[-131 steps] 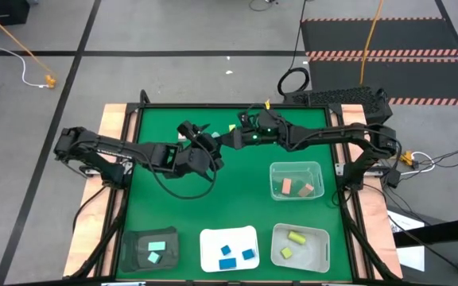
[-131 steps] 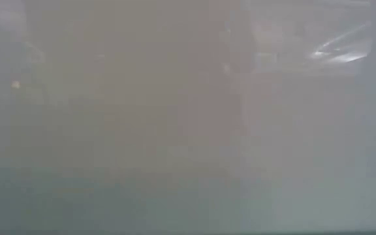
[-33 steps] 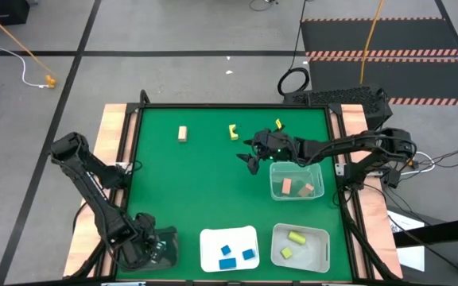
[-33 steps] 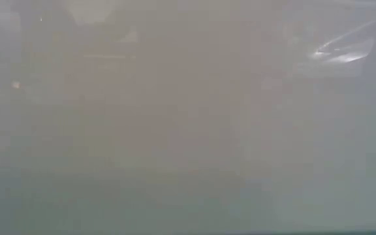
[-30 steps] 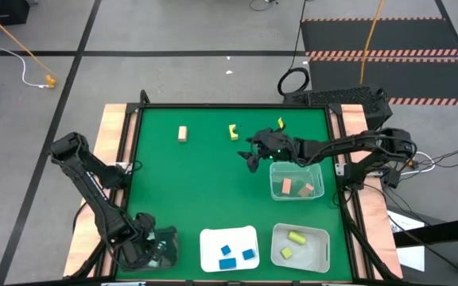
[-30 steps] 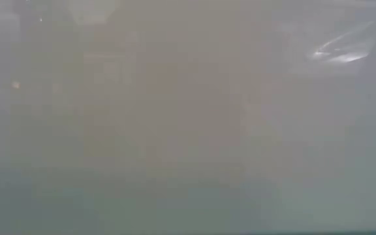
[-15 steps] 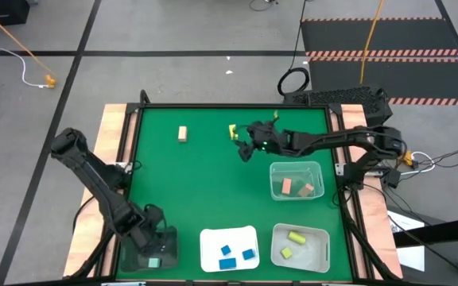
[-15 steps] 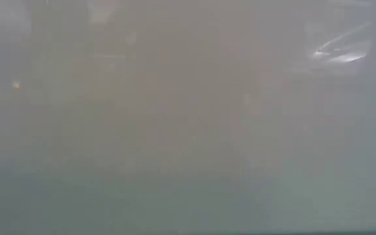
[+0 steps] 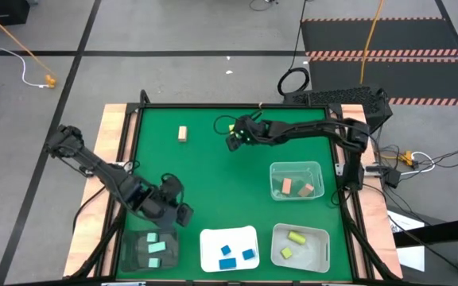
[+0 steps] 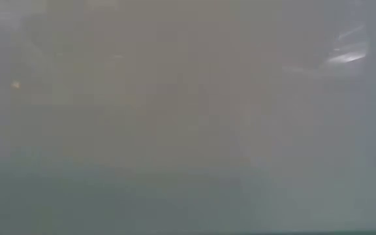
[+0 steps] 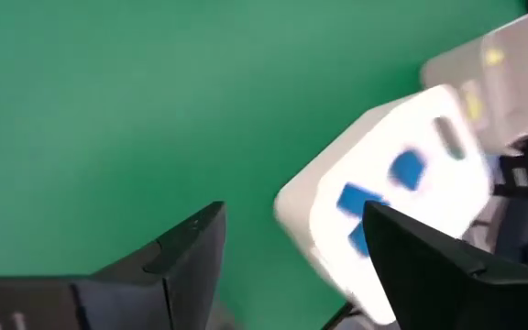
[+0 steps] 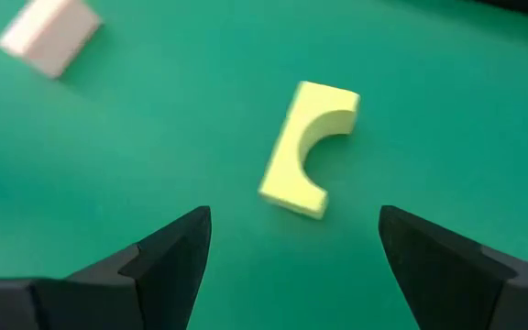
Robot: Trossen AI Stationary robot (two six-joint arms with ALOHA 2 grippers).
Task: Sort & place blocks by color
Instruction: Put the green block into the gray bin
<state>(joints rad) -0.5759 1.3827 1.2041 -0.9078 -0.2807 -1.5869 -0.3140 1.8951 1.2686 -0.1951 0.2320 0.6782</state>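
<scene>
A yellow arch-shaped block (image 12: 308, 148) lies flat on the green table near the far edge, just ahead of my right gripper (image 12: 293, 220), which is open with nothing between its fingers. In the high view this gripper (image 9: 230, 141) hovers right beside the yellow block (image 9: 232, 128). A tan block (image 9: 182, 133) lies to its left and also shows in the right wrist view (image 12: 49, 35). My left gripper (image 9: 181, 213) is open and empty over the table, just beyond the dark tray (image 9: 130, 253) that holds mint blocks (image 9: 158, 248).
A white tray (image 9: 213, 238) with blue blocks sits at the near edge and shows in the left wrist view (image 11: 401, 202). A clear bin (image 9: 296, 168) holds salmon-pink blocks. Another bin (image 9: 316, 238) holds yellow ones. The low view is fogged over.
My left gripper has risen from over the dark tray and gone toward the table's far edge and a little right. My right gripper has travelled from beside the clear bin toward the far left, up to the yellow block.
</scene>
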